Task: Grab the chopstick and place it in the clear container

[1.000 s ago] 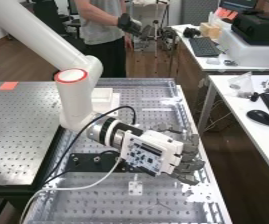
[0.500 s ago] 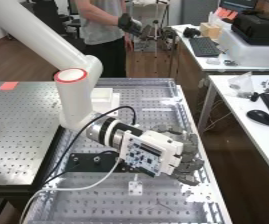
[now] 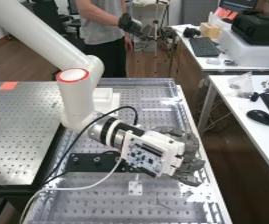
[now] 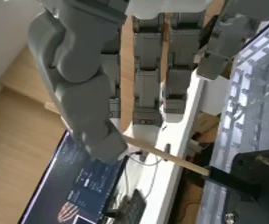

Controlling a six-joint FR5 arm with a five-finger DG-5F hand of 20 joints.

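The hand point(image 3: 184, 157) is above the perforated bench's right side, its thumb and fingers drawn in at the tips. In the wrist view the thumb of the hand point(image 4: 85, 95) bends in beside several dark grey fingers. One end of the wooden chopstick point(image 4: 168, 156) is tucked behind the thumb tip, pinched against a finger largely hidden there. From the tip the stick slants away to a black piece point(image 4: 230, 181), which overlaps a black plate point(image 4: 268, 172). Whether it touches the plate I cannot tell. I cannot make out a clear container.
A white box point(image 3: 103, 98) stands behind the forearm. The black plate point(image 3: 95, 162) lies on the bench under the cables. To the right is a white desk point(image 3: 218, 95) with a mouse point(image 3: 259, 117) and a keyboard.
The hand's fingers and thumb have kept about the same pose. The arm has shifted only slightly.
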